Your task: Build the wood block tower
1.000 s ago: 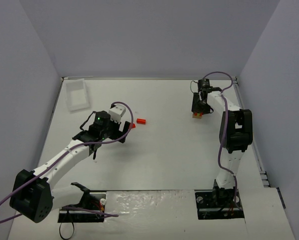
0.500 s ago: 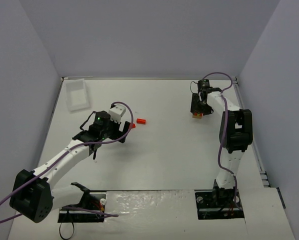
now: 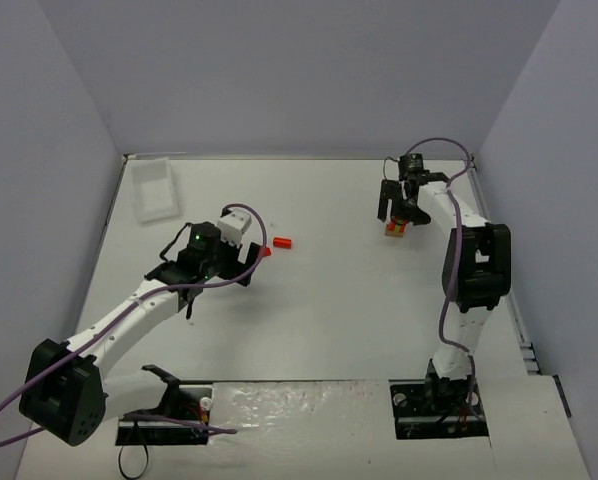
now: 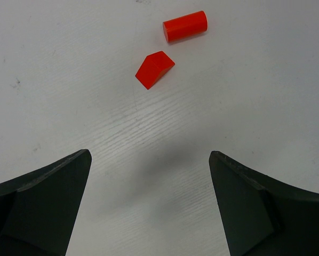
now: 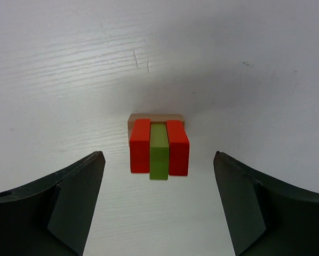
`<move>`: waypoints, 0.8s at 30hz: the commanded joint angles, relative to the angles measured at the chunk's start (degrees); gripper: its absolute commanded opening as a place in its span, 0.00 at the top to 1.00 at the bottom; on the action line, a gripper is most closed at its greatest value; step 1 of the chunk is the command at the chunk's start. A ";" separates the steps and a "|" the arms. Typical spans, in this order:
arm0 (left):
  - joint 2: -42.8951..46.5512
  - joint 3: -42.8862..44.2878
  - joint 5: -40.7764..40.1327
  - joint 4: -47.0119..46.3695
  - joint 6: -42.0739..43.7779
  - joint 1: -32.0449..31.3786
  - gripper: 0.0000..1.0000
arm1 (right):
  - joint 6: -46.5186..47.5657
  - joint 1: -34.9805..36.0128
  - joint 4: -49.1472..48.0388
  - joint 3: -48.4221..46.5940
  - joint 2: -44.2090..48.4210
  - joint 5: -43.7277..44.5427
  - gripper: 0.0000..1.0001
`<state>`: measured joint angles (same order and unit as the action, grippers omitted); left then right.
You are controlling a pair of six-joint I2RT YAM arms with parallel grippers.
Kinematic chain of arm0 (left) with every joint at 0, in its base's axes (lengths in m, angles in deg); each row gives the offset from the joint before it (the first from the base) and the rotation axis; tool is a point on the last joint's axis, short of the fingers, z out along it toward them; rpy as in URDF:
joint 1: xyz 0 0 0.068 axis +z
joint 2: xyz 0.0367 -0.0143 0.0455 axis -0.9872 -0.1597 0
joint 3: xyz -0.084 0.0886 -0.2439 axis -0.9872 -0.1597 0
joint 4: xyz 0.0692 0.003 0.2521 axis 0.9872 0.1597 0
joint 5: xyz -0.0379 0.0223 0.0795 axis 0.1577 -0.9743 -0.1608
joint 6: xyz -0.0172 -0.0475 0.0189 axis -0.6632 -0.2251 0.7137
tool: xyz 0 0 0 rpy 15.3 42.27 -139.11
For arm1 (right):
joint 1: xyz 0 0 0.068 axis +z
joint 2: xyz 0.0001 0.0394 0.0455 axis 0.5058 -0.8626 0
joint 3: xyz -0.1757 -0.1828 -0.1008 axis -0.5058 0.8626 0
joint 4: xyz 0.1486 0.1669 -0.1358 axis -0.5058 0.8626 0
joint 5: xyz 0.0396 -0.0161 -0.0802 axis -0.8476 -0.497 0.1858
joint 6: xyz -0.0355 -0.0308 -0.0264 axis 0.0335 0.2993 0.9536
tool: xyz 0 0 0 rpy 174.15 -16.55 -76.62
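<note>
The small tower [image 5: 158,146] stands on the table: two red blocks [image 5: 140,145] flank a yellow-green stick [image 5: 159,154] on a tan base [image 5: 155,118]. My right gripper [image 5: 158,156] is open and empty above it, jaws wide on either side and touching nothing. In the top view the tower [image 3: 395,231] is at the far right, just below the right gripper [image 3: 399,210]. A loose red wedge [image 4: 154,69] and a red cylinder [image 4: 185,26] lie ahead of my left gripper [image 4: 149,153], which is open and empty. They also show in the top view as the wedge [image 3: 265,252] and cylinder [image 3: 283,243].
A clear white plastic tray [image 3: 154,188] sits at the far left corner. Grey walls close in the table on three sides. The left gripper [image 3: 214,268] hovers left of centre.
My right gripper has opened and drawn back off the tower, which now stands free. The left arm, wedge and cylinder have not moved.
</note>
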<state>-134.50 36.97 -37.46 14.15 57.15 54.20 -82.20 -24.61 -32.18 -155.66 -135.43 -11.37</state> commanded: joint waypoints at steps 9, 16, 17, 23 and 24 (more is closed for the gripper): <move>-2.63 5.64 2.10 -2.90 -6.49 -0.28 0.09 | 2.07 0.46 0.04 0.89 22.69 -5.11 0.16; -6.57 10.05 0.57 -2.72 -13.51 -0.78 0.09 | 2.82 0.17 0.00 5.48 29.59 -8.74 0.15; -7.44 10.97 -0.05 -2.77 -14.69 -1.00 0.09 | 2.77 0.12 -0.04 6.23 30.51 -9.00 0.15; -14.12 18.95 -6.41 0.77 -26.20 -4.18 0.09 | 1.82 -0.13 -0.17 9.24 34.42 -9.03 0.15; -15.37 20.71 -8.35 2.03 -28.59 -4.93 0.09 | 1.63 -0.32 -0.23 9.93 35.01 -8.84 0.15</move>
<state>-147.57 50.58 -39.60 14.92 39.41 51.51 -80.18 -24.68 -30.88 -146.76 -104.71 -19.50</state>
